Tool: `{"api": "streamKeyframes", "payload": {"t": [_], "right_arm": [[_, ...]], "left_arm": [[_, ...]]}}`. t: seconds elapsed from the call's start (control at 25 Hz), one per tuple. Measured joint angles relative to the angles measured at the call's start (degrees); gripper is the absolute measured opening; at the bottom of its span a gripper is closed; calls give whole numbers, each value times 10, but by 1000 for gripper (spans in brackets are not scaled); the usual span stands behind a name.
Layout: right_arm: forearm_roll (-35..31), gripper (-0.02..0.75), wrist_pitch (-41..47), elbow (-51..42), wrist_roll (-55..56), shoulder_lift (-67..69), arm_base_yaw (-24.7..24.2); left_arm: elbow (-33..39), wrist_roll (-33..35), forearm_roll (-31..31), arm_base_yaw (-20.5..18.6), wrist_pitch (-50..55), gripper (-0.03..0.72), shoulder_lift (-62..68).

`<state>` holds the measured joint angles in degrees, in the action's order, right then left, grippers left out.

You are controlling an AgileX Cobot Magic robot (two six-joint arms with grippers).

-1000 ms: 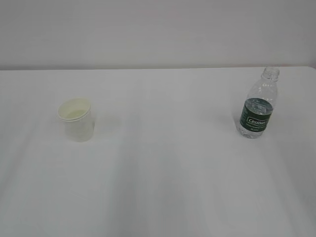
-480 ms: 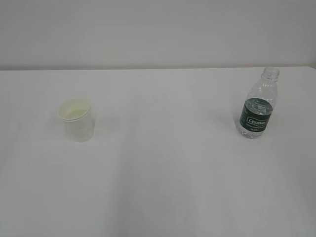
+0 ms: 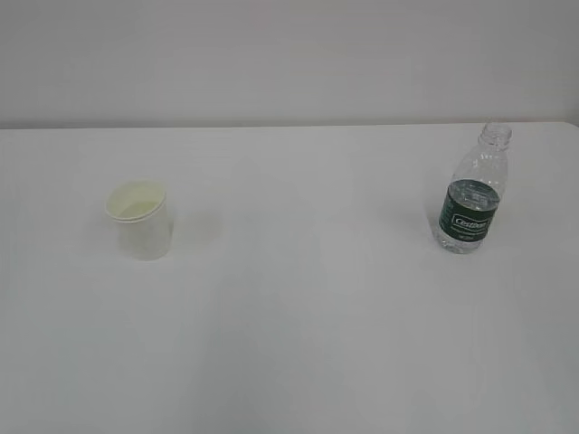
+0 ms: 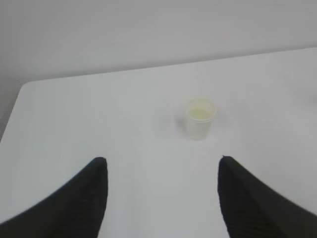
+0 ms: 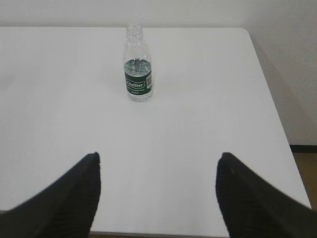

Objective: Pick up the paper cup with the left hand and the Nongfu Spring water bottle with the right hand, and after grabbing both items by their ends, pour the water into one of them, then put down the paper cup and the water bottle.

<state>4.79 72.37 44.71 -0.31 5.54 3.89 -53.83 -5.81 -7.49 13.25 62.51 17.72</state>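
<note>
The white paper cup [image 3: 139, 219] stands upright on the left of the table, and in the left wrist view the paper cup [image 4: 200, 118] sits well ahead of the fingers. My left gripper [image 4: 162, 159] is open with only bare table between its black fingertips. On the right stands the water bottle [image 3: 469, 193], clear, capless, with a dark green label and water in its lower part. The water bottle [image 5: 137, 64] appears far ahead in the right wrist view. My right gripper [image 5: 158, 154] is open and empty. Neither arm shows in the exterior view.
The white table [image 3: 298, 298] runs back to a pale wall. Its near edge and right edge [image 5: 277, 124] show in the right wrist view, with floor beyond. The table's left corner [image 4: 25, 89] shows in the left wrist view.
</note>
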Motion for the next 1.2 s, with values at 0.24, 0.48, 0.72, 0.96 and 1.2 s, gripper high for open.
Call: {"api": "streamKeyframes", "payload": {"t": [0.24, 0.48, 0.72, 0.96, 1.2], "right_arm": [[-2, 543, 7, 2, -1, -31, 0], [-2, 543, 8, 2, -1, -36, 0], [-2, 542, 8, -25, -2, -36, 0], [-2, 541, 8, -69, -2, -37, 0], [-2, 540, 8, -103, -2, -37, 0]], "left_arm": [[31, 0, 13, 0, 61, 493, -39], [111, 0, 62, 0, 77, 489, -101], [179, 0, 81, 0, 83, 477, -161], [203, 0, 82, 0, 85, 475, -172], [210, 0, 82, 0, 80, 469, -172]]}}
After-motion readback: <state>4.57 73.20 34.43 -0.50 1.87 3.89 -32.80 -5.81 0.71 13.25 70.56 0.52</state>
